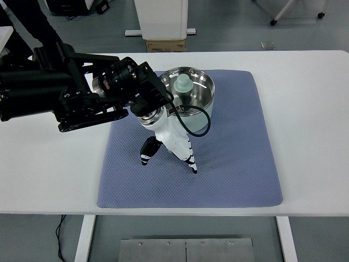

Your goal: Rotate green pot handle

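On the near half of the blue-grey mat (229, 174), the left hand (169, 139) hangs with its white fingers (187, 154) pointing down toward the cloth, loosely spread and gripping nothing; the thumb (148, 150) stands apart to one side, its dark tip close to the mat. Whether any fingertip actually touches the fabric, I cannot tell. A black cable (197, 123) loops from the wrist out beside the pot. Just behind the hand sits the green pot (192, 98), shiny steel inside, at the far middle of the mat, with a pale green knob (182, 83) showing inside it. The hand is close to the pot's near wall but not grasping it. The black left arm (54, 93) stretches in from the left over the white table (305, 109).
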